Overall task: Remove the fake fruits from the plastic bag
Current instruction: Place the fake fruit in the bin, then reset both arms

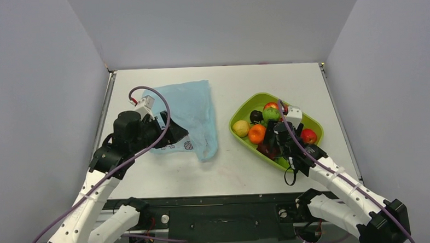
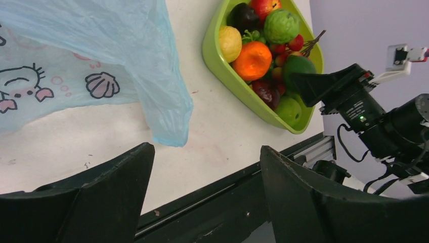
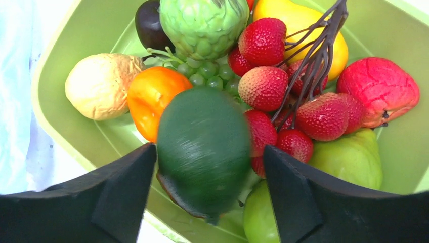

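Observation:
The light-blue plastic bag (image 1: 193,109) lies flat and crumpled at the table's left and fills the top left of the left wrist view (image 2: 101,40). My left gripper (image 1: 180,135) is open and empty over the bag's near edge (image 2: 207,152). My right gripper (image 1: 274,138) hangs open over the green tray (image 1: 245,104). In the right wrist view (image 3: 208,152) a dark green oval (image 3: 202,147), motion-blurred, sits loose between its open jaws. In the tray lie the orange (image 3: 152,96), the bumpy light-green ball (image 3: 202,23), the red cluster with brown stem (image 3: 283,101) and a green apple (image 3: 260,220).
The tray also holds a lemon (image 3: 98,86), a dark plum (image 3: 149,30), small green grapes (image 3: 202,71), a yellow mango (image 3: 298,20) and a red fruit (image 3: 379,91). The table's near edge with its metal rail (image 2: 227,195) runs under my left gripper.

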`<state>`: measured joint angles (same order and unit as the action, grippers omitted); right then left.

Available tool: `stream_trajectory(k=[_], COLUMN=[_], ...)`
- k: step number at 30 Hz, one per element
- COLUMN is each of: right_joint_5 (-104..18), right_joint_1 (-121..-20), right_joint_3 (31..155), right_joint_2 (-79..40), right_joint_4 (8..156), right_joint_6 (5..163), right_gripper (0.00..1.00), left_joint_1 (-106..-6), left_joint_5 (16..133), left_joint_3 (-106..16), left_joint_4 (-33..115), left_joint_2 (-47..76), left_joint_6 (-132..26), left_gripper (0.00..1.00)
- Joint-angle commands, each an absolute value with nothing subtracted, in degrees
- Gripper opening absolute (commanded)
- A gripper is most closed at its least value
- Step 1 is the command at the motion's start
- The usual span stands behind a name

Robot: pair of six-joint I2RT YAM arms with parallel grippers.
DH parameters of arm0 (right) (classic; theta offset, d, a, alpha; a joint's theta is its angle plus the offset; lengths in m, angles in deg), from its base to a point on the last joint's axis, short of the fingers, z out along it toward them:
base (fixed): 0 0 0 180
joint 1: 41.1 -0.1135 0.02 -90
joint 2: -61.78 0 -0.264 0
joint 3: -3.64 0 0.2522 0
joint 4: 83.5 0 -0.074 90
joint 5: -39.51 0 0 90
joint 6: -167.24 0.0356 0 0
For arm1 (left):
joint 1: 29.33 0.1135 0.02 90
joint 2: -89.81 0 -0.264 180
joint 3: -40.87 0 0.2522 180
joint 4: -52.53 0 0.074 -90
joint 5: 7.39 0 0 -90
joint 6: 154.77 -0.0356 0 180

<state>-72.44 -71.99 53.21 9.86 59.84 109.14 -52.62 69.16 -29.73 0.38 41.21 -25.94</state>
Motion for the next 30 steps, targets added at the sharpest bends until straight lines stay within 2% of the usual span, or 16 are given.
stream_trajectory(k=[1, 3, 5, 7, 18, 30], right_joint_5=[-72.9, -73.0, -72.7, -72.7, -74.1, -82.2], right_joint_1=[-71.4, -71.1, -71.0, -71.0, -70.9, -70.9], right_joint_3=[52.4, 52.3, 52.8, 53.5, 59.9, 68.1], right_joint_2=[11.9, 13.0, 14.2, 15.6, 30.1, 47.0], right_joint_4=[61.6, 61.2, 60.4, 59.3, 50.5, 45.0], right_joint_6=[108.2, 107.9, 107.7, 107.7, 106.6, 103.0], right_gripper=[0.8, 0.86, 0.88, 0.89, 0.89, 0.89], left_joint_1=[-53.7, -53.8, -53.8, -53.8, -53.8, -53.8], left_joint_5=[71.7, 71.6, 71.7, 71.8, 74.5, 85.5], left_joint_3=[-30.6, -30.7, -31.3, -32.0, -36.4, -37.2], left_joint_4=[6.7, 7.1, 6.7, 6.2, 4.5, 7.6], left_joint_2=[43.0, 43.8, 44.5, 45.1, 49.8, 60.2], left_joint_6=[-24.2, -24.5, -25.0, -25.4, -27.0, -29.2], left_gripper=[0.81, 0.88, 0.95, 0.97, 0.97, 0.97])
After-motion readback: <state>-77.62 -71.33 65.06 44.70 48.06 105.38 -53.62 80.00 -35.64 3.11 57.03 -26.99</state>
